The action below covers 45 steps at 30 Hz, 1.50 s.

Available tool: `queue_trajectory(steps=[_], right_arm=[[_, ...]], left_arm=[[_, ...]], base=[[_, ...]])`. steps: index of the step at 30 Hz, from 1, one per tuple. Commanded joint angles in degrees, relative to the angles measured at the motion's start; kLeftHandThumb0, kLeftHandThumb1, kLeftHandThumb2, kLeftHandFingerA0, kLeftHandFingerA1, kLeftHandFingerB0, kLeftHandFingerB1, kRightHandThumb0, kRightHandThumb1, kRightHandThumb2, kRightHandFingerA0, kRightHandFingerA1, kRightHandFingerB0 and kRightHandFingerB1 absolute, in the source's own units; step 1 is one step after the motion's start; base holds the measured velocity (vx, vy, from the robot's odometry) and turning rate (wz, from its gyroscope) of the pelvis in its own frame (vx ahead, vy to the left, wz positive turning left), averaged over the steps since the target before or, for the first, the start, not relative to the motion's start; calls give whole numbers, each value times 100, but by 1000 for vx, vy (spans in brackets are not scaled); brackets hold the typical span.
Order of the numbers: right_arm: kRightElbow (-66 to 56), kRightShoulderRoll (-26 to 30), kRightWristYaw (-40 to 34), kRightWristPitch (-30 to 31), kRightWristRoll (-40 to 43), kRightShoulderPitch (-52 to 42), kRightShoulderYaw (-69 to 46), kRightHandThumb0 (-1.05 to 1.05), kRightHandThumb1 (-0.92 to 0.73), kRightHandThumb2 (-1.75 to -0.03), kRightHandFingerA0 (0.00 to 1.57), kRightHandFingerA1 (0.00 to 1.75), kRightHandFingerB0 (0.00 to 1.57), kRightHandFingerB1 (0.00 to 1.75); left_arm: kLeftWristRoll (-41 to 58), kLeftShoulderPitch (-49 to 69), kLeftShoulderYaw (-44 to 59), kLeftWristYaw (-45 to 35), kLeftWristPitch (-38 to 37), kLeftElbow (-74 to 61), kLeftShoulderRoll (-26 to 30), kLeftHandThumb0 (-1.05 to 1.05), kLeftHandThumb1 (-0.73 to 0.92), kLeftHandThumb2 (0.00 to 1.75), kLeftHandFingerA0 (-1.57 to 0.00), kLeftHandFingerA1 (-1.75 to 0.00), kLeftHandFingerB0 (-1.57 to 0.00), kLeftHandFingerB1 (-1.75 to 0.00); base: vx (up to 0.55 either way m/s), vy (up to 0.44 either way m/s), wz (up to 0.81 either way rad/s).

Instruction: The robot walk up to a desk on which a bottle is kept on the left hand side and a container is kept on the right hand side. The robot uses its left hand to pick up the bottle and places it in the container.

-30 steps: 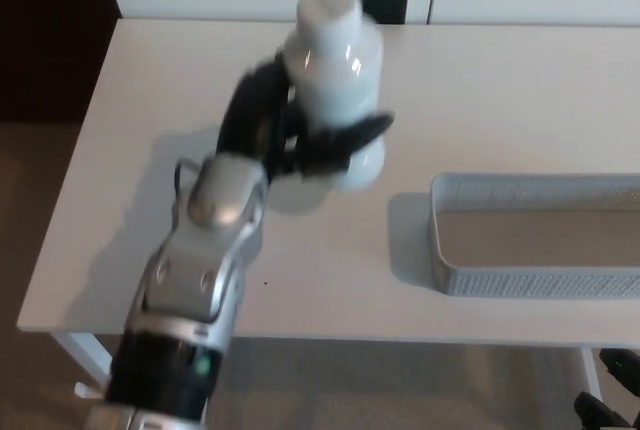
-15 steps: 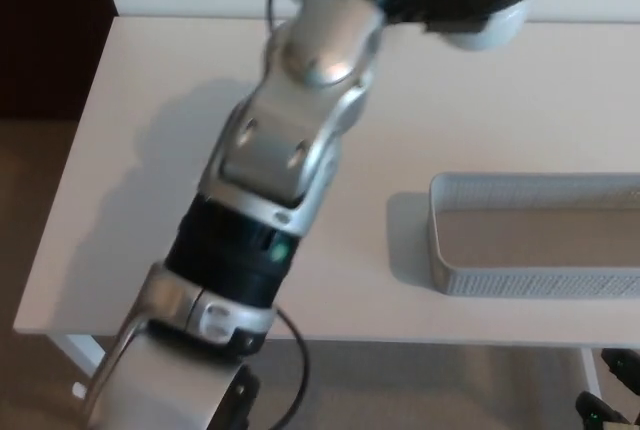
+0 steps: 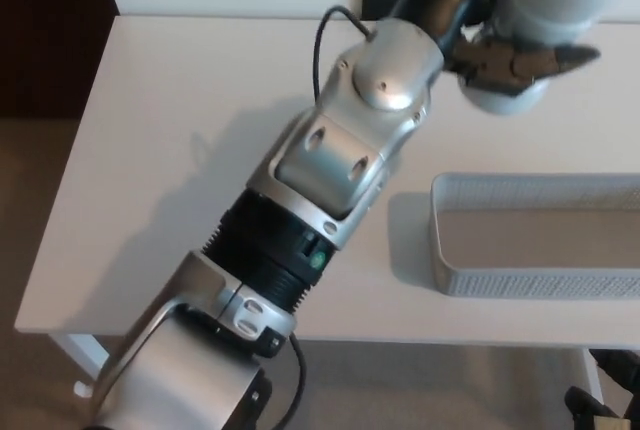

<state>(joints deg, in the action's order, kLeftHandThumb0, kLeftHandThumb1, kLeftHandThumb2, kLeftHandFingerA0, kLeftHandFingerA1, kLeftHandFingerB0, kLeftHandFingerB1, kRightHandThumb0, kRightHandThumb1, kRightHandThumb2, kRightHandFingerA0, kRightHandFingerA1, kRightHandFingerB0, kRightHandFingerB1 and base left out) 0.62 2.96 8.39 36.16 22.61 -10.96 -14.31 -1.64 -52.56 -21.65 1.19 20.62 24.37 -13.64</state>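
Bottle (image 3: 560,0): glossy white plastic. Container (image 3: 530,275): white perforated mesh. Desk (image 3: 190,150): smooth matt white. Forearm (image 3: 350,150): brushed silver shell.

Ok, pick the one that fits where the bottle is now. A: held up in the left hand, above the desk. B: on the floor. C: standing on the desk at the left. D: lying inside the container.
A: the left hand is closed around the bottle, lifted over the desk, while the container holds nothing.
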Motion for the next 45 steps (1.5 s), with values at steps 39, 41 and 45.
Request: queue_trajectory(steps=[39, 41, 45], right_arm=[[273, 398, 668, -251, -26, 255, 78, -46, 54, -163, 0, 0, 0, 0], [391, 749, 1159, -444, -202, 244, 403, 92, 73, -10, 0, 0, 0, 0], [626, 1188, 1644, -975, -543, 265, 881, 88, 73, -3, 0, 0, 0, 0]], left_arm=[[73, 1460, -1286, -222, -194, -73, -710, -104, 60, 59, 0, 0, 0, 0], [148, 1388, -1162, -341, -169, -145, -600, -103, 61, 60, 0, 0, 0, 0], [230, 1295, -955, -530, -118, -299, -405, -105, 58, 63, 0, 0, 0, 0]], base=[[0, 0, 0], [0, 0, 0], [0, 0, 0]])
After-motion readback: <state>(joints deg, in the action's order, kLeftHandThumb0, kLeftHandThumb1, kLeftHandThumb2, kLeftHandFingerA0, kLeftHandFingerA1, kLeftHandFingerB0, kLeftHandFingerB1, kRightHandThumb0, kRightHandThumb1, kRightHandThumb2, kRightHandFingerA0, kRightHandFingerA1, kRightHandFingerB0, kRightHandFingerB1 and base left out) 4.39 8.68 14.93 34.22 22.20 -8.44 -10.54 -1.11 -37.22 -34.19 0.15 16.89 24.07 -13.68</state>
